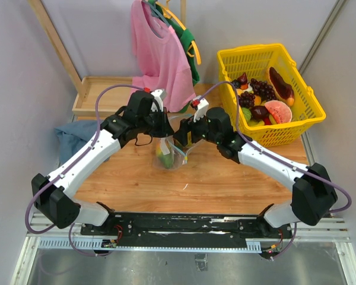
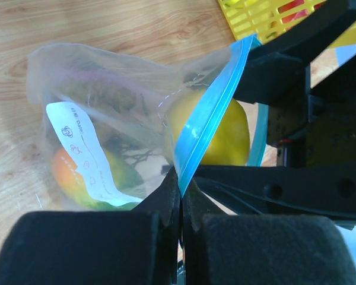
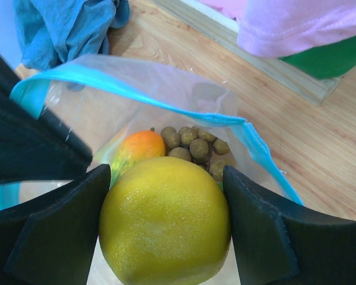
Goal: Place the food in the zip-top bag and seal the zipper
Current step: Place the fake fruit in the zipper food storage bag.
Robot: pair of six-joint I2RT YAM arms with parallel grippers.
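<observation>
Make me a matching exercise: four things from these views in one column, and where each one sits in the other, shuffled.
Things:
1. yellow fruit
2. zipper
3. tan berry cluster
4. blue cloth

Places:
A. pinched in the left gripper
B. low inside the zip-top bag
C. crumpled on the table, outside the bag
D. gripped by the right gripper

Pairs: 1-D, 2-A, 3-B, 4-C.

The fruit (image 3: pixel 164 219) is yellow, the zipper (image 2: pixel 206 113) teal-blue, the bag (image 2: pixel 107 77) clear.
</observation>
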